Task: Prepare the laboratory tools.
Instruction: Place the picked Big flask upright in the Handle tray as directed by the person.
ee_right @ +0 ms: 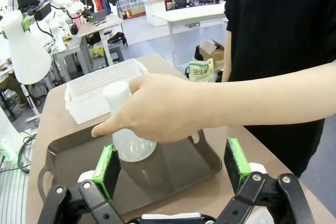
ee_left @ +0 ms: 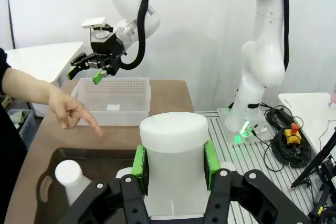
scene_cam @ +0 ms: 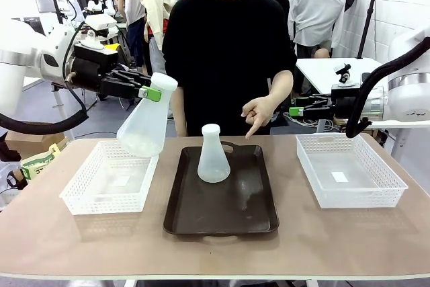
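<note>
Above the left mesh basket [scene_cam: 107, 183] my left pincer [scene_cam: 153, 92] pinched one flask [scene_cam: 144, 126] by its neck, tilted. Over the bench's [scene_cam: 54, 247] right side my right pincer [scene_cam: 294, 108] hung spread. The other flask [scene_cam: 213, 156] stood upright on the dark tray [scene_cam: 222, 216], the person's hand [scene_cam: 259, 113] pointing down at it.

From my station the room reads bright and evenly lit from overhead, with no hard shadows. On the table [scene_cam: 80, 247] I see only soft, pale shadows under the baskets, and the dark tray [scene_cam: 222, 216] carries a dull whitish sheen near its middle. The front view is sharp. Both wrist views bend straight lines toward their edges. In the right wrist view the person's hand [ee_right: 157, 109] looks slightly soft, and the background beyond the tray is mildly blurred.
</note>
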Tool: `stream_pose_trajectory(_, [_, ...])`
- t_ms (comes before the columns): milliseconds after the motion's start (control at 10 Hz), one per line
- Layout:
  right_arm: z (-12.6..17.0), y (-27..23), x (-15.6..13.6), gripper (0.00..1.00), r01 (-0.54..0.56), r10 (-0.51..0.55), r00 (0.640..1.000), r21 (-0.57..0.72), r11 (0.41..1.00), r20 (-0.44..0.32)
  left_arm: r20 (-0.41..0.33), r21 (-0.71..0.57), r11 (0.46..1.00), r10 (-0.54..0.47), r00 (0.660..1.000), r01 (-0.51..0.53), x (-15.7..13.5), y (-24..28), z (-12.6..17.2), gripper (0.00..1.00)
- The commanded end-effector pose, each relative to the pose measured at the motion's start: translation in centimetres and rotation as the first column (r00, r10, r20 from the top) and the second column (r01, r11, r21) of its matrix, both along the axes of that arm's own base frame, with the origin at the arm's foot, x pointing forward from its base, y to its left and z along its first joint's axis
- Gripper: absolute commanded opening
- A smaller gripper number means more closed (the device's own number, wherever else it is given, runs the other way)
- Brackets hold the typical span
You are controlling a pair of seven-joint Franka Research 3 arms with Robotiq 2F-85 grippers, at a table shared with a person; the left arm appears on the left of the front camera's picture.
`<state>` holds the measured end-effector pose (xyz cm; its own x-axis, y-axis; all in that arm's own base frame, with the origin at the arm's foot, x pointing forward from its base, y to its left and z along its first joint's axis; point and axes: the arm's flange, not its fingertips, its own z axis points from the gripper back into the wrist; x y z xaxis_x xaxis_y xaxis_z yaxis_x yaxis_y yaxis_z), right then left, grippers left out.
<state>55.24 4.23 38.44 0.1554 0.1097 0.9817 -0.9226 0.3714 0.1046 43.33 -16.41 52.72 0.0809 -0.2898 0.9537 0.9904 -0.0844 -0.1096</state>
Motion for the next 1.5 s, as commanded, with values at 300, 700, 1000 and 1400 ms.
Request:
stream_pose_trajectory(300, [0.1, 0.0, 0.0, 1.0, 0.0, -0.001, 1.0, -0.017, 1.0, -0.014, 0.085, -0.245, 0.963, -0.098, 0.992, 0.116, 1.4, -6.2, -10.3, 0.0])
stream_pose_trajectory(700, [0.1, 0.0, 0.0, 1.0, 0.0, -0.001, 1.0, -0.017, 1.0, -0.014, 0.179, -0.337, 0.933, -0.069, 0.981, 0.127, 3.8, -9.3, -15.5, 0.0])
stream_pose_trajectory(1000, [0.1, 0.0, 0.0, 1.0, 0.0, -0.001, 1.0, -0.017, 1.0, -0.014, 0.15, -0.308, 0.941, -0.098, 0.984, 0.14, 5.8, -11.0, -18.1, 0.0])
stream_pose_trajectory(1400, [0.1, 0.0, 0.0, 1.0, 0.0, -0.001, 1.0, -0.017, 1.0, -0.014, 0.095, -0.267, 0.954, -0.116, 0.989, 0.138, 7.9, -12.3, -21.3, 0.0])
